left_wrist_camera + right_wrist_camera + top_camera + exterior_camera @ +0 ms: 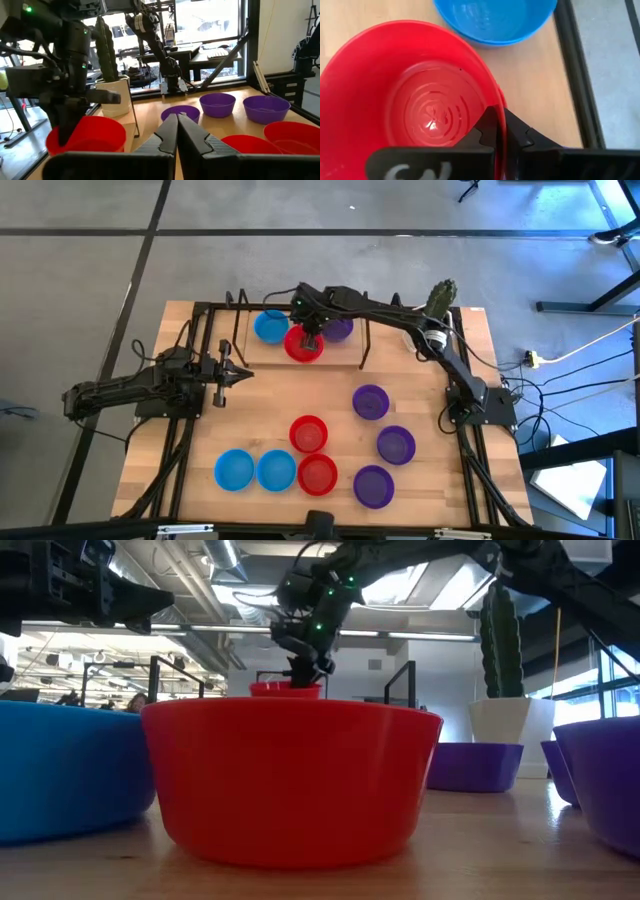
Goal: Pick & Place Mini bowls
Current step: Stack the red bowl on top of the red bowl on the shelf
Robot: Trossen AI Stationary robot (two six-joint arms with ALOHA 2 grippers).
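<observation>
Wooden table [260,405], far edge: right gripper [309,338] is clamped on the red bowl's [303,346] rim, the bowl directly beneath it. Left gripper [243,373] rests closed, empty, farther off.

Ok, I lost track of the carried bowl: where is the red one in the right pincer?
In the high view the red bowl sits at the table's far edge, between a blue bowl and a purple bowl, its rim pinched by the right pincer.

Bowls are plain solid colours: red bowl [304,344] at the back has a blue bowl [270,327] and a purple bowl [338,328] either side. Green cactus [439,298] in a white pot [507,722], light wood table [270,392], black arms.
</observation>
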